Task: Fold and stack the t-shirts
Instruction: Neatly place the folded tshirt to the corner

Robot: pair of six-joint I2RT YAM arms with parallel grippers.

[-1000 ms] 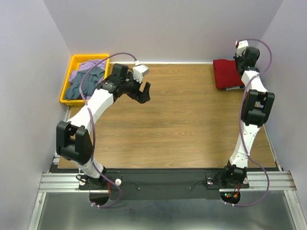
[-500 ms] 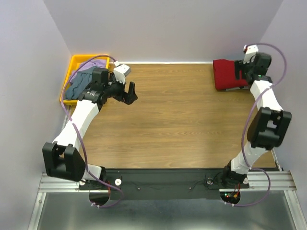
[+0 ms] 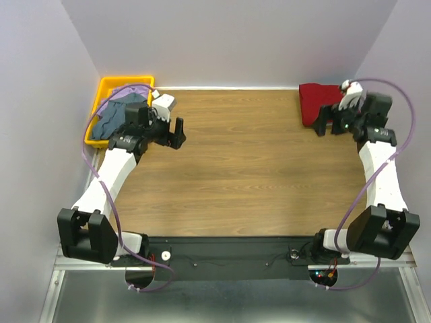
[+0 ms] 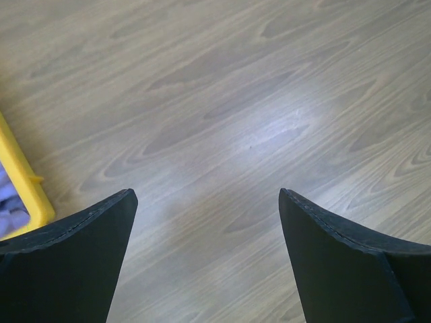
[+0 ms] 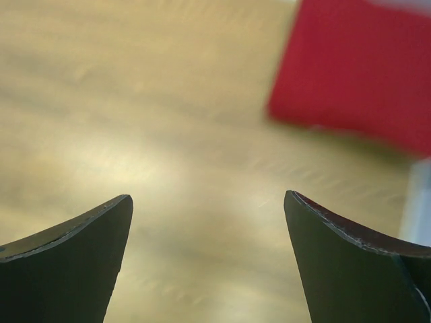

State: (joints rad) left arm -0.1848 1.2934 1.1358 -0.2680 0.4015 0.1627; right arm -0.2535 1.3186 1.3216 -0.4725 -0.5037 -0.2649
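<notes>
Top external: dark red t-shirt [image 3: 311, 102] near wide-spread, empty right claw [image 3: 324, 122].

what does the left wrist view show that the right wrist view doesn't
Only the left wrist view: a corner of the yellow tray at the left edge, with a bit of lavender cloth inside it. Only the right wrist view: the folded dark red t-shirt, blurred, at the upper right. Both: the wooden table below, and an open end effector with nothing between its fingers, the left end effector and the right end effector.
</notes>
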